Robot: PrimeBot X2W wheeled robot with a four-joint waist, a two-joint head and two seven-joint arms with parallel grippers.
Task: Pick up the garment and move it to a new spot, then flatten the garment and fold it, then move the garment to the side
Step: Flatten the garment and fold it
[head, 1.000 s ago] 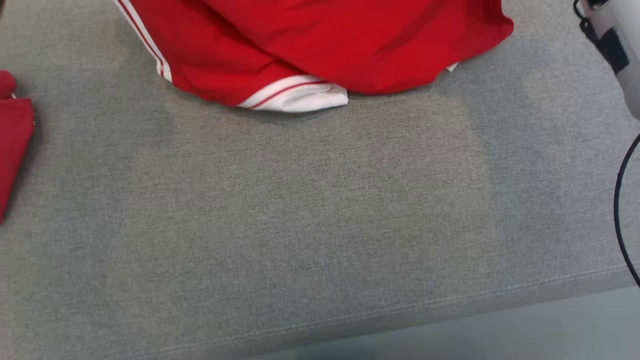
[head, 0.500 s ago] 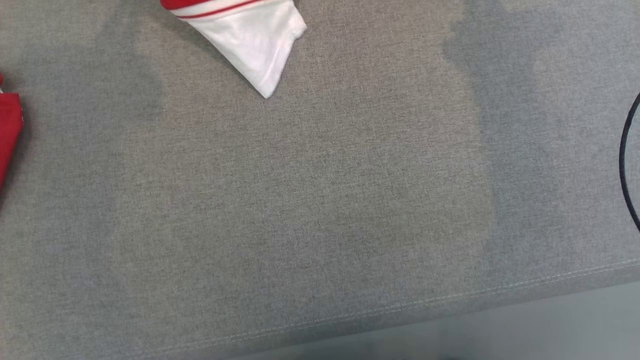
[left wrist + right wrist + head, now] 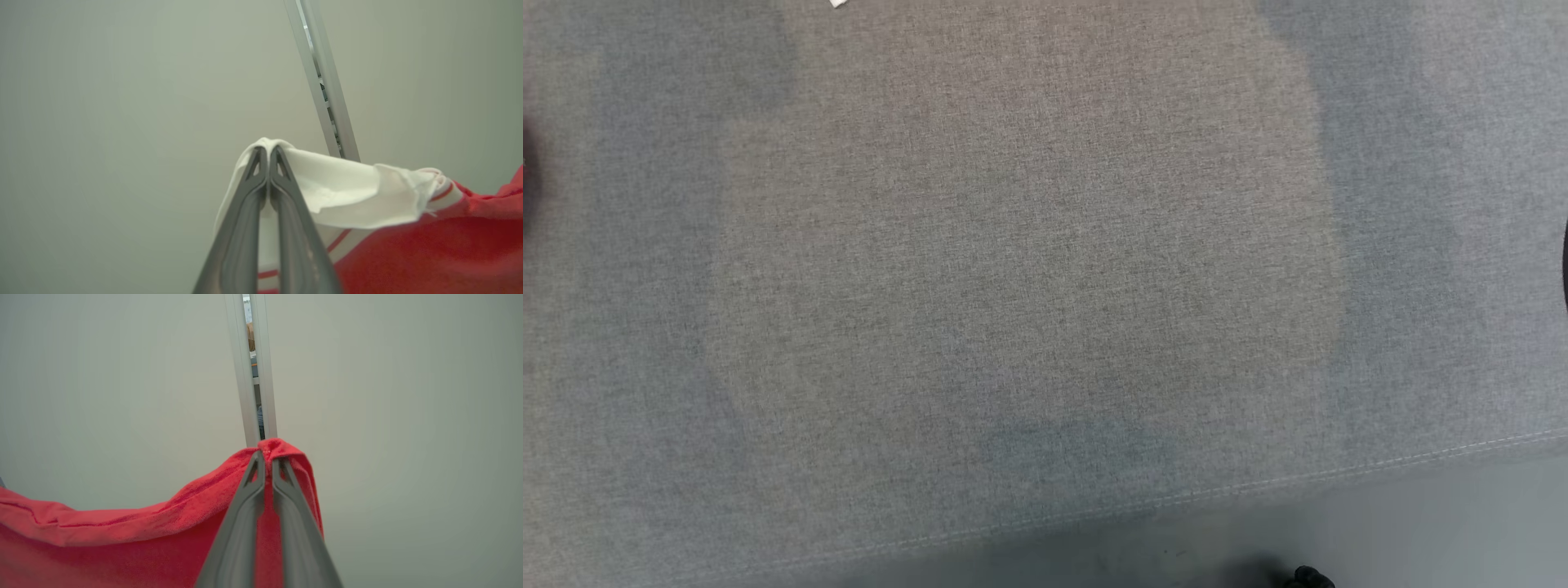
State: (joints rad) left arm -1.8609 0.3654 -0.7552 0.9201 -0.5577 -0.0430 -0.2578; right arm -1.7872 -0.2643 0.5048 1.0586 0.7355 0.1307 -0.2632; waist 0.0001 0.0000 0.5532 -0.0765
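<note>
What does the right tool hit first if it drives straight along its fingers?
Past the pinched garment, the right tool lines up with the pale vertical frame strip; distance unclear.

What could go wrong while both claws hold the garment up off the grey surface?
1. The left claw pinches just the edge of the white cuff; so thin a bite could slip under the weight of the garment.
2. The right claw grips a small red fold at its tips, so a jerk might free it.
3. The head view of the grey surface shows hardly any cloth, so placement is hard to check.
</note>
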